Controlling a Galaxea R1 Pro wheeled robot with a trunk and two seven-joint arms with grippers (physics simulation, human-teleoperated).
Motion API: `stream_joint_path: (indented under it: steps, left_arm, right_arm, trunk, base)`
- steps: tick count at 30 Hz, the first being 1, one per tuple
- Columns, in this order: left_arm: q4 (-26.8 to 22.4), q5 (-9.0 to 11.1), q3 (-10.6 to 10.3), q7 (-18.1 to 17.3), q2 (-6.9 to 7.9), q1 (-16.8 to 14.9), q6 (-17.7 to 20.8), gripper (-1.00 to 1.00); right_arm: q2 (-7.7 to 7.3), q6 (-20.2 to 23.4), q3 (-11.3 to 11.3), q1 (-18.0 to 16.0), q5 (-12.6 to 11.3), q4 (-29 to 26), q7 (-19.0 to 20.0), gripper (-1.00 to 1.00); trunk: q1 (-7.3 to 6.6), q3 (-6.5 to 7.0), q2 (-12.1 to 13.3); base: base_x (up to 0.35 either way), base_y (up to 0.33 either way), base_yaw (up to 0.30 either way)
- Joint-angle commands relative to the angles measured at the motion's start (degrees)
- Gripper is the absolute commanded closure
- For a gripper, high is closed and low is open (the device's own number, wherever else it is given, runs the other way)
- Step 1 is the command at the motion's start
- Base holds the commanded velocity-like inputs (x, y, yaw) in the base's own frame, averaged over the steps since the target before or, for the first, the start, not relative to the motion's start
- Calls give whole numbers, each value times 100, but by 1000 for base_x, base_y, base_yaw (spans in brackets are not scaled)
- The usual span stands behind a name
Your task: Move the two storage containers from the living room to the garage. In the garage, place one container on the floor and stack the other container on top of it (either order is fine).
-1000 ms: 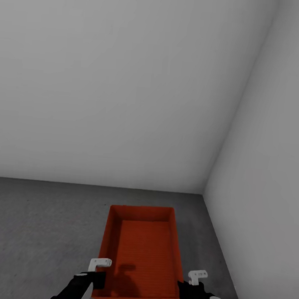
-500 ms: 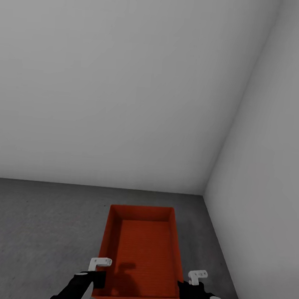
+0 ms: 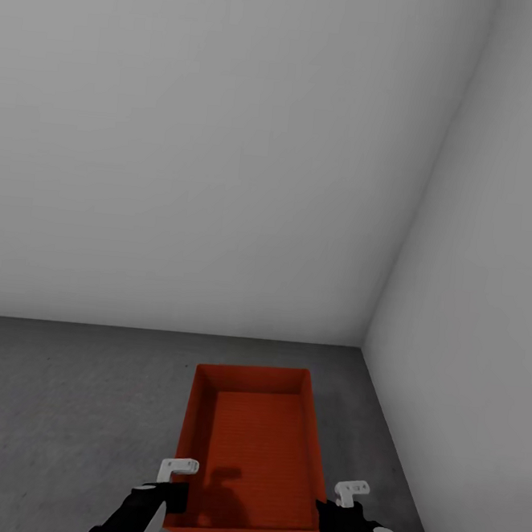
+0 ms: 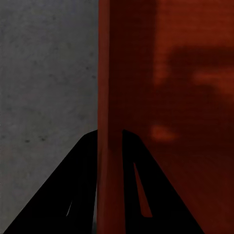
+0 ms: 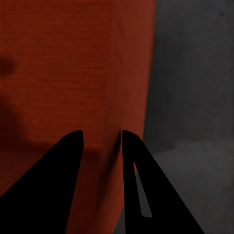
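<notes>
Garage corner | grey concrete floor (image 3: 68,410) | pale walls (image 3: 228,150) | orange-red container (image 3: 252,442)

Both arms are reaching forward and low, entering the head view at about 7 o'clock and 5 o'clock. The left gripper (image 3: 172,496) is sitting at the left long wall of the upper storage container (image 3: 254,442), its 2 black fingers (image 4: 131,185) straddling that thin wall, 1 on each side, clamped against it. The right gripper (image 3: 327,513) is sitting at the right long wall, its 2 fingers (image 5: 134,185) both on the inner side of the wall. Both wrists are pointing forward, roughly level with each other.
</notes>
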Motion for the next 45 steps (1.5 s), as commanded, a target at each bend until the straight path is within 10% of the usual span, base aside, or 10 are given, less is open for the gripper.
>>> stream_joint_path:
  steps: [1,11,45]
  left_arm:
    - [-144,51,126,14,-14,-5,-160,100]
    - [-144,51,126,14,-15,-5,-160,100]
    - [-144,51,126,5,7,-5,-160,100]
  right_arm:
    - [72,-7,100,4,-58,11,121,100]
    - [72,-7,100,4,-58,11,120,100]
    - [72,-7,100,4,-66,11,129,100]
  trunk:
    - [22,-24,-44]
    - [242,-204,-445]
    - [242,-201,-445]
  base:
    - [0,0,0]
    - [0,0,0]
    - [0,0,-27]
